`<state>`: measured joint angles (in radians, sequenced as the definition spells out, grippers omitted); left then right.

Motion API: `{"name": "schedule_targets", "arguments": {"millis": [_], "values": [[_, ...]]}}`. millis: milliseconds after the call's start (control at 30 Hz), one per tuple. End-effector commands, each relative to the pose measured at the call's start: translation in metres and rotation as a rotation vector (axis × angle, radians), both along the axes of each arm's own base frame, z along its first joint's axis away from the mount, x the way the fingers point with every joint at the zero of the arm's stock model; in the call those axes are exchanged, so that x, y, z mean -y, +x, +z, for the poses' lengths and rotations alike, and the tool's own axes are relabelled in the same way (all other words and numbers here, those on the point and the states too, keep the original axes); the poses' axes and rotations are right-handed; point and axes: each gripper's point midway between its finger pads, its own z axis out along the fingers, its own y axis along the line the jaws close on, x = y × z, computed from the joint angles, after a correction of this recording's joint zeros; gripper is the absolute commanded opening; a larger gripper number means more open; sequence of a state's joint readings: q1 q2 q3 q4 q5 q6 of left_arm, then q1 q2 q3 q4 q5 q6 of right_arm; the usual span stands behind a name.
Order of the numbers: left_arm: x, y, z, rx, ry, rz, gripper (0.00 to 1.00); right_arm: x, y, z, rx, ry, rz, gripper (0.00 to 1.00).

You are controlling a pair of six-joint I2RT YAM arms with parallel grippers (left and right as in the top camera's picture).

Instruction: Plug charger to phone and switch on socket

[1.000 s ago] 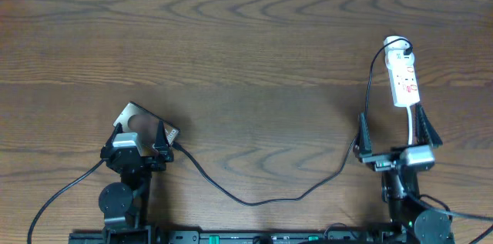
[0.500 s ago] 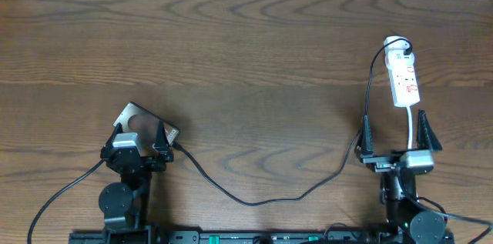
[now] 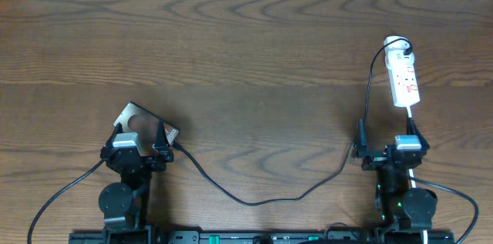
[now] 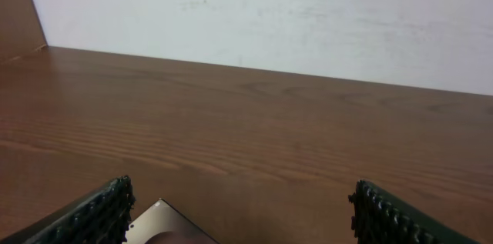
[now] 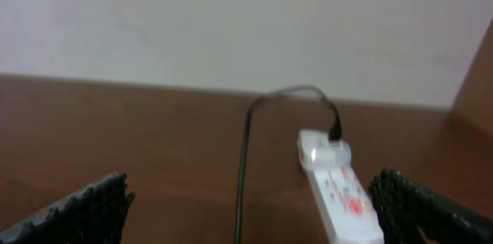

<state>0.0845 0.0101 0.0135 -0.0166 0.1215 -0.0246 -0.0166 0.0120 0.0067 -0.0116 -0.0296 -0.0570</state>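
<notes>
On a wooden table (image 3: 246, 44), the left gripper (image 3: 140, 131) and right gripper (image 3: 385, 134) both gape wide, holding nothing. The socket (image 3: 404, 78) lies just ahead of the right gripper, its length pointing away; the phone (image 3: 132, 115) sits tilted under the left. The charger (image 3: 254, 200) runs from the socket to the phone's right corner, and whether its tip is plugged in is unclear.

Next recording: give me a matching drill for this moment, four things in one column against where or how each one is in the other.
Things:
1. phone
2. power strip
3. charger cable
4. right gripper

Descriptions:
A. white with red marks, lying at the right
B. open, nothing between its fingers
C. flat slab lying at the left
D. thin black line looping across from left to right

Pairs: 1-C, 2-A, 3-D, 4-B
</notes>
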Motion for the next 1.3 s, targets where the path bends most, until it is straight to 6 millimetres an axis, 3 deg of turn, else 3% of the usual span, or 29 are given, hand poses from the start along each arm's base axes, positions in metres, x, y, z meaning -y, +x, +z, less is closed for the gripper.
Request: {"name": "schedule_targets", "arguments": {"millis": [0, 300, 733, 1267], "values": [[0.003, -0.001, -0.014, -0.047, 0.006, -0.021, 0.89, 0.006, -0.001, -0.016, -0.063, 0.014, -0.028, 0.99], [0.003, -0.001, -0.014, -0.047, 0.006, -0.021, 0.89, 0.020, -0.002, -0.015, -0.058, 0.111, -0.092, 0.99], [0.003, -0.001, -0.014, -0.047, 0.006, -0.021, 0.89, 0.021, -0.002, -0.015, -0.056, 0.160, -0.100, 0.99], [0.003, -0.001, -0.014, -0.047, 0.006, -0.021, 0.88, 0.019, -0.002, -0.016, -0.059, 0.091, -0.088, 0.99]]}}
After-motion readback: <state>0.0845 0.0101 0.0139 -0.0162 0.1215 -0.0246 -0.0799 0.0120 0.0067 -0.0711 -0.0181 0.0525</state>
